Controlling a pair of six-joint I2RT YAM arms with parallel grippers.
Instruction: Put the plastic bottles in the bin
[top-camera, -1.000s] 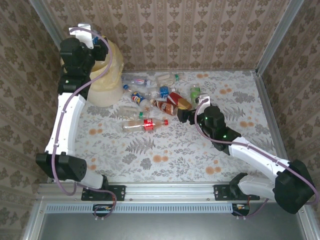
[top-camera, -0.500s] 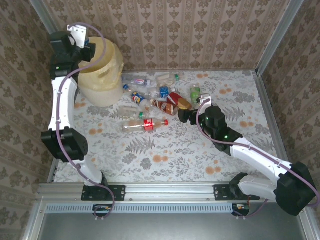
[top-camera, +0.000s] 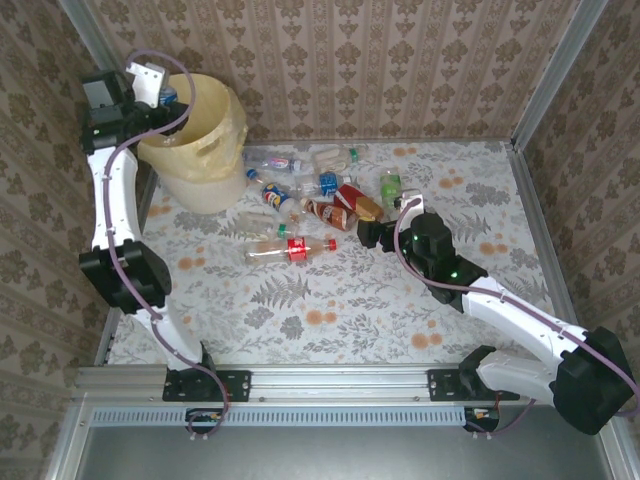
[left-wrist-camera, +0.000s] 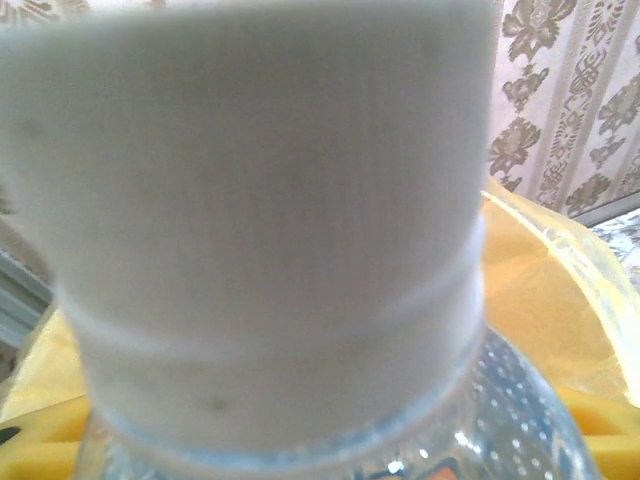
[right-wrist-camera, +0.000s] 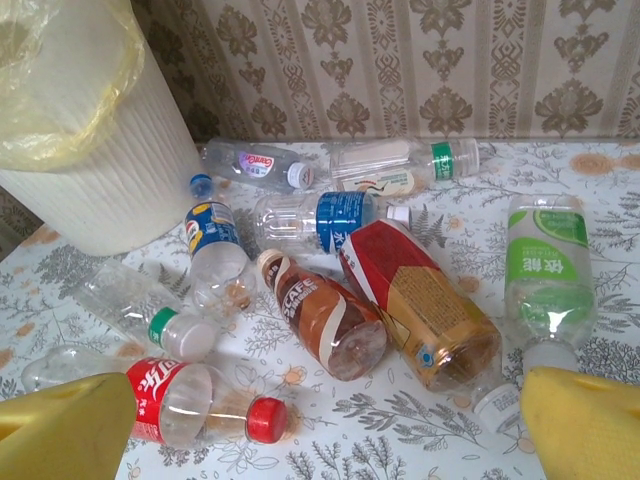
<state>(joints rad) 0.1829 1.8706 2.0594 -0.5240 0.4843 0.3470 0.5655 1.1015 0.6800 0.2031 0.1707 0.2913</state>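
- A clear plastic bottle with a white cap (left-wrist-camera: 270, 250) sits right against the left wrist lens, blurred. Droplets show on the clear plastic under the cap, and it is above the bin's thin yellow liner (left-wrist-camera: 545, 290).
- The round cream-yellow plastic bin (top-camera: 205, 150) stands at the far left corner of the floral-patterned bench (top-camera: 330, 300), close to the patterned wallpaper wall (top-camera: 400, 60).
- The other bottles lie on their sides in a loose cluster just right of the bin.
- Nearest the arms is a clear bottle with a red label and red cap (right-wrist-camera: 190, 400), with a clear bottle with a green cap (right-wrist-camera: 140, 310) just behind it.
- A brown coffee-coloured bottle (right-wrist-camera: 320, 315) and a red-and-gold labelled bottle (right-wrist-camera: 420, 305) lie side by side, touching.
- A green-labelled bottle (right-wrist-camera: 545, 275) lies to their right (cap end towards the camera).
- Farther back are a blue-and-yellow labelled bottle (right-wrist-camera: 215, 255), a blue-labelled clear bottle (right-wrist-camera: 320, 215), a white-capped clear bottle (right-wrist-camera: 250, 165) and a clear bottle with a green band (right-wrist-camera: 400, 165).
- The left tool (top-camera: 165, 92) is raised over the bin's left rim; I cannot tell whether it pinches the white-capped bottle or stands spread.
- The right tool (right-wrist-camera: 328, 425) hangs well above the bench at the near edge of the cluster. Its yellow fingers (right-wrist-camera: 60, 430) are spread wide, gripping nothing, and the red cap is just beside the left one.
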